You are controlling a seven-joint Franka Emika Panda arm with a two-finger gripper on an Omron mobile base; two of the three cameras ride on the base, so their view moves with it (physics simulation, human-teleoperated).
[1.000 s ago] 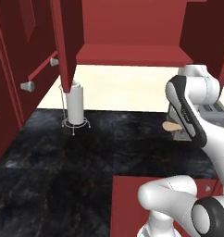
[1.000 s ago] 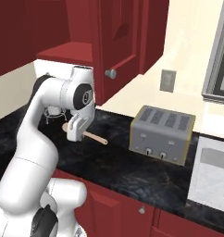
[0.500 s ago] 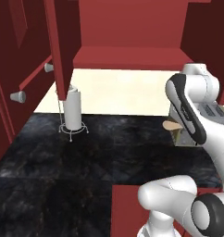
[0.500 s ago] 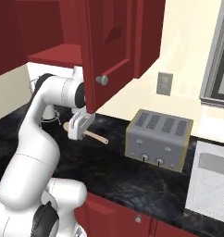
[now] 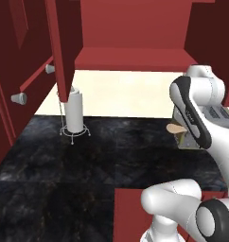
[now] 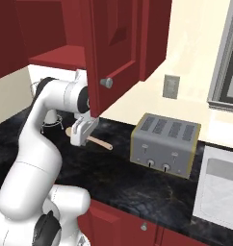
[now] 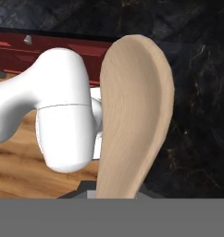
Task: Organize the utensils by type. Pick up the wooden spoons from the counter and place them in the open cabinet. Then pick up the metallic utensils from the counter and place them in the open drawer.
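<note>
In the left base view the arm (image 5: 197, 118) rises from the lower right and bends over the black counter (image 5: 102, 156), with the round tan bowl of the wooden spoon (image 5: 175, 128) showing just left of the forearm, held up off the stone. Above, the open cabinet (image 5: 135, 52) shows its red shelf, with a red door (image 5: 64, 47) hanging open at the left and silver knobs (image 5: 18, 98) on the doors. A white paper-towel roll (image 5: 74, 113) stands upright in a wire holder near the cream wall, well apart from the spoon. A closed red cabinet front sits at the counter's front edge, beside the robot's base. In the right base view the gripper (image 6: 83, 130) is closed on the spoon (image 6: 97, 141), whose straight handle sticks out to the right, roughly level and above the counter (image 6: 113, 178). The gripper hangs just beneath the lower edge of the cabinet door (image 6: 113, 48) with its silver knob (image 6: 106, 82). A silver toaster (image 6: 165, 145) stands on the counter to the right, near the spoon handle's end but apart from it, with a wall socket (image 6: 171, 86) above it and a sink (image 6: 219, 187) beyond. In the hand view the spoon bowl (image 7: 132, 115) rises close in front of the camera, tilted a little, with the counter (image 7: 197, 115) behind it; the finger tips are hidden by it.
</note>
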